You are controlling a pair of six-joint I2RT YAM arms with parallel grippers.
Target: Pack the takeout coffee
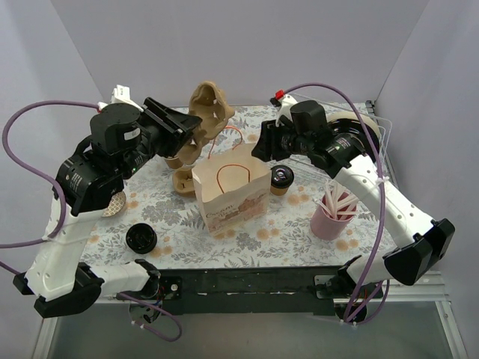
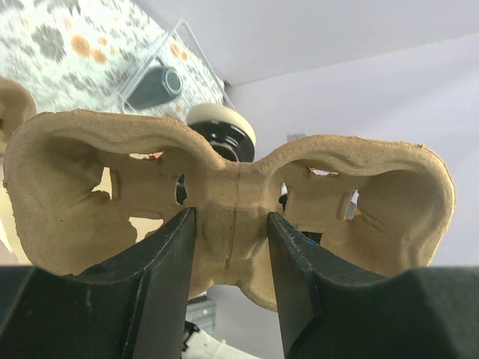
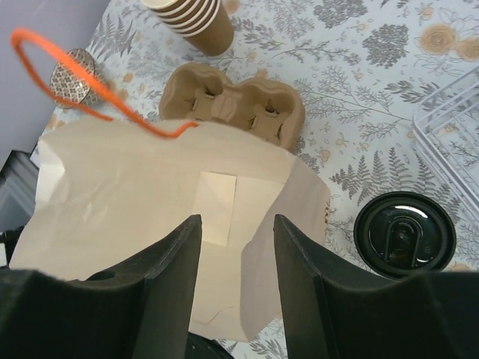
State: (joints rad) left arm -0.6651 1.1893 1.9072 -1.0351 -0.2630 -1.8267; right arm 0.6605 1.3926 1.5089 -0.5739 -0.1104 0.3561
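The takeout coffee (image 1: 282,178), a short kraft cup with a black lid, stands on the table just right of the open paper bag (image 1: 232,191). In the right wrist view its lid (image 3: 404,234) is at lower right. My right gripper (image 1: 262,147) is open and empty, hovering over the bag's mouth (image 3: 150,194), left of the cup; it shows in its own view (image 3: 236,247). My left gripper (image 1: 191,129) is shut on a brown pulp cup carrier (image 1: 209,105), held up in the air behind the bag. The fingers pinch the carrier's middle web (image 2: 230,224).
A second pulp carrier (image 1: 182,178) lies behind the bag's left side, with a stack of lidless cups (image 3: 196,16) by it. A pink cup of straws (image 1: 331,213) stands at right, a loose black lid (image 1: 141,238) at front left, a clear tray (image 1: 374,129) at back right.
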